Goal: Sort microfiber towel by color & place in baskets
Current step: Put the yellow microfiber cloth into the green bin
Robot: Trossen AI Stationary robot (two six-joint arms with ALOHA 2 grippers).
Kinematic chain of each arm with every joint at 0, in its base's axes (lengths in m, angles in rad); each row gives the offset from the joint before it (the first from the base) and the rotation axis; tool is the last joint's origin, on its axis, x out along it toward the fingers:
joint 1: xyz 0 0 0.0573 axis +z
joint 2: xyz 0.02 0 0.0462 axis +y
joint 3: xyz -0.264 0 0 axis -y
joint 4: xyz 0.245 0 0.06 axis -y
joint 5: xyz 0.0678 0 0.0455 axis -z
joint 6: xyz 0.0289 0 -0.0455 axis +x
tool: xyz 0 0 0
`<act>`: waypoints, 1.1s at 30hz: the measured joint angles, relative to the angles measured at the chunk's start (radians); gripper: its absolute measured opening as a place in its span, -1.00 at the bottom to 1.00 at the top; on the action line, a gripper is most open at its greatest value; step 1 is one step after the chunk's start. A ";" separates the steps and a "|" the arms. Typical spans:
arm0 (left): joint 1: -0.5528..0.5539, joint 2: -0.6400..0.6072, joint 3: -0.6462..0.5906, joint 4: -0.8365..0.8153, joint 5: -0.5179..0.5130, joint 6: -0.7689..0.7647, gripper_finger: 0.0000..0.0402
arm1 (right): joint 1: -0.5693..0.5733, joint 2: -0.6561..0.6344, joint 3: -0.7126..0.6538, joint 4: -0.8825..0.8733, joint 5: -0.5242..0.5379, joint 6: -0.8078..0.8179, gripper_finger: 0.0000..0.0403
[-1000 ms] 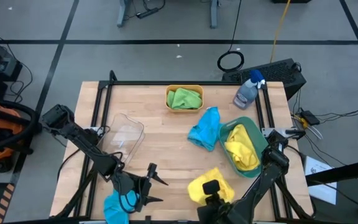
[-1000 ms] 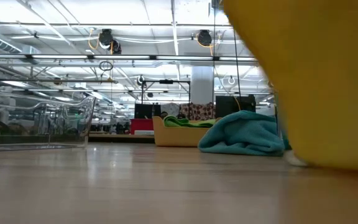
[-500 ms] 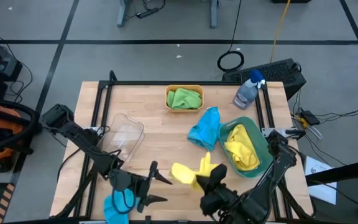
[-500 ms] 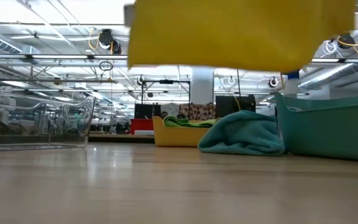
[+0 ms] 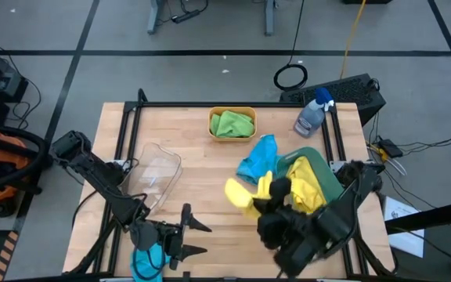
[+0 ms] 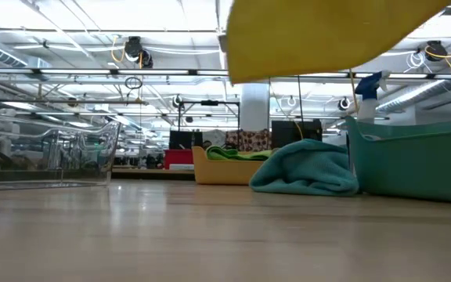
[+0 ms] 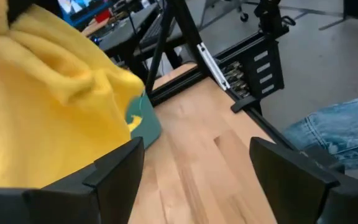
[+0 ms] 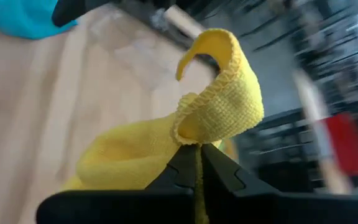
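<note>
My right gripper [image 5: 271, 190] is shut on a yellow towel [image 5: 241, 196] and holds it in the air beside the teal basket [image 5: 329, 178], where another yellow towel [image 5: 308, 189] lies. In the low view the held towel [image 6: 327, 35] hangs high over the tabletop. One blue towel [image 5: 258, 160] leans against the teal basket's left wall. A second blue towel [image 5: 147, 262] lies at the near edge under my left arm. My left gripper [image 5: 196, 239] is open, points right and touches nothing. Green cloth [image 5: 232, 123] fills the orange-yellow basket [image 5: 212, 119]. The clear basket [image 5: 156, 168] stands at the left. My right gripper pinches the yellow towel between its two shut fingers at a bunched fold [image 8: 194, 142]; one layer or several, I cannot tell. A hemmed edge [image 8: 225, 46] curls free past the fingertips. The towel is lifted clear of the table and droops slack toward the table's left.
A spray bottle with a blue head [image 5: 313, 113] stands at the far right corner. Black frame rails [image 5: 124, 133] run along the left, right and far sides. Bare wood [image 5: 210, 180] lies in the middle between the baskets. Blue denim-like cloth [image 7: 334, 130] shows beyond the near edge.
My right gripper has lifted the yellow towel off the table near the near edge, then carried it up and toward the far side, to beside the teal basket. The towel, bunched on the wood a second ago, now hangs clear.
</note>
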 joint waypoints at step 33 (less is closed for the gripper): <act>0.075 0.007 -0.002 0.012 -0.086 -0.244 0.48 | -0.047 -0.226 -0.906 1.824 -0.067 -0.452 -1.00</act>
